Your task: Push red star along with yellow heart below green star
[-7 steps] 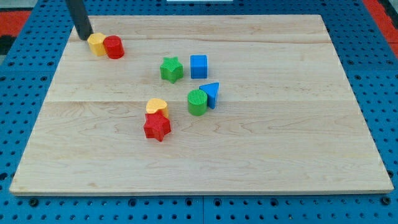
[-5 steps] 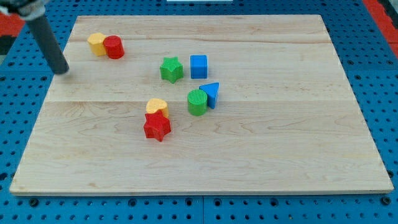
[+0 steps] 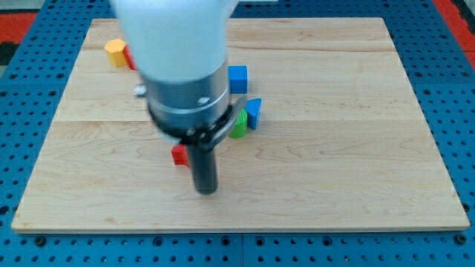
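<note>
Camera view, my tip [image 3: 205,190] just below red star [image 3: 178,155]

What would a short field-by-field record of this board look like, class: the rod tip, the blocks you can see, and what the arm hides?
tip: my tip rests on the board, just below and right of the red star
red star: only a corner shows
yellow heart: hidden by the arm
green star: hidden by the arm
green cylinder: partly visible
blue blocks: cube; triangular block
top left: yellow block
</note>
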